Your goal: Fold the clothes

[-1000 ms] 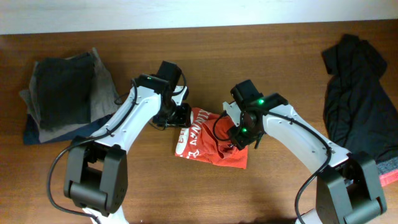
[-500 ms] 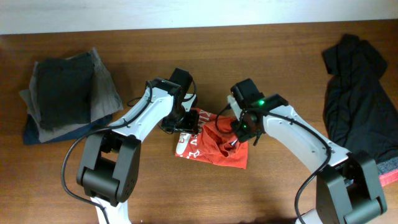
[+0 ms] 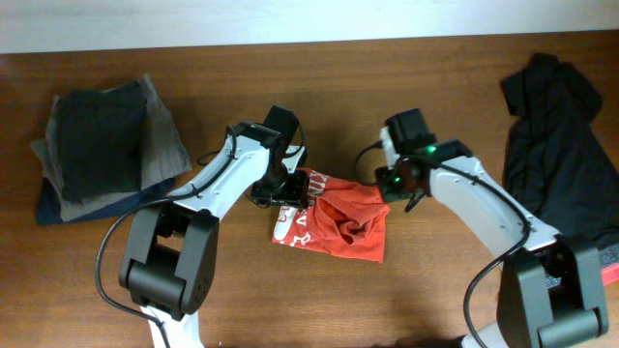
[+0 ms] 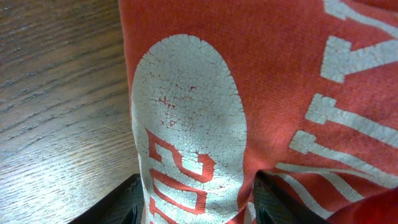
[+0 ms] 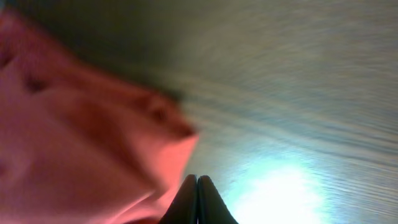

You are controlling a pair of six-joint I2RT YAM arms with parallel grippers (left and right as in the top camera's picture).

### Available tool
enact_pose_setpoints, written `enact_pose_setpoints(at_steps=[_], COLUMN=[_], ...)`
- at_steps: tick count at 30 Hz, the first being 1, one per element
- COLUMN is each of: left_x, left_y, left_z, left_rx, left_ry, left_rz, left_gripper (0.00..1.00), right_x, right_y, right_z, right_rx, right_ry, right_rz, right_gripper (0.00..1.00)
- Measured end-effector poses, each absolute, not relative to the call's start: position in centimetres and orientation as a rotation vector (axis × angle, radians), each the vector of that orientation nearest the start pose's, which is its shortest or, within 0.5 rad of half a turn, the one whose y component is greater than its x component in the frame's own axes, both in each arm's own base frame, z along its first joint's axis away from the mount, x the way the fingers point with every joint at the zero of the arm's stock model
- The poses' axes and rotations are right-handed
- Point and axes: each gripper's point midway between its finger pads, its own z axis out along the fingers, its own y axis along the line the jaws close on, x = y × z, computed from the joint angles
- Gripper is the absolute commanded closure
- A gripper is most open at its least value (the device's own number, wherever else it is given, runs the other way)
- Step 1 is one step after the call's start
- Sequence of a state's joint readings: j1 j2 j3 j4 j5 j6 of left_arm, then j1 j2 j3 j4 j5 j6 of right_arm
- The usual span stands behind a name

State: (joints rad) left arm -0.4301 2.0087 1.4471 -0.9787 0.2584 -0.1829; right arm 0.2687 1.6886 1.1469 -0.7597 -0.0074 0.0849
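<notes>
The orange-red T-shirt [image 3: 338, 222] lies crumpled at the table's middle, its white lettering [image 3: 295, 220] showing at the left end. My left gripper [image 3: 287, 188] is down on its upper left edge. In the left wrist view the oval white logo [image 4: 186, 124] lies left of the middle, and the cloth bulges between the two spread black fingers [image 4: 121, 202] of the open left gripper [image 4: 199, 202]. My right gripper [image 3: 392, 184] hovers by the shirt's upper right corner. Its fingertips [image 5: 197, 190] are shut together with nothing between them, and blurred red cloth [image 5: 81, 124] lies to their left.
A stack of folded dark and grey garments [image 3: 102, 145] sits at the far left. The black top [image 3: 556, 159] lies heaped at the right edge, its grey-and-red hem [image 3: 607, 266] near the corner. Bare wood [image 3: 435, 290] shows in front of the shirt.
My left gripper slid right onto the shirt's edge, then held still. My right gripper pulled up and to the right out of the shirt's middle, leaving the cloth spread out more there.
</notes>
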Motion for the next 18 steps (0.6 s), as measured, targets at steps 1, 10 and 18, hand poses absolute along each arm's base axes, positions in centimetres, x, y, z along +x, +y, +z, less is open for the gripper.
enact_pose_setpoints(at_steps=[1,10,18], left_x=[32.6,32.6,32.6], left_y=[-19.8,-19.8,-19.8], left_z=[3.3,3.3,3.3], left_rx=[0.396,0.396,0.396], left_ry=[3.139,3.139,3.139], left_rz=[-0.407,-0.407,-0.407], left_gripper=[0.43,0.43,0.43], right_x=[34.9,31.5,29.5], right_y=[8.7,10.8,15.2], right_z=[6.4,6.4,7.8], right_rx=[-0.190,-0.315,-0.602], right_ry=[2.861,2.964,2.895], right_rz=[0.075,0.406,0.502], right_gripper=[0.91,0.68,0.62])
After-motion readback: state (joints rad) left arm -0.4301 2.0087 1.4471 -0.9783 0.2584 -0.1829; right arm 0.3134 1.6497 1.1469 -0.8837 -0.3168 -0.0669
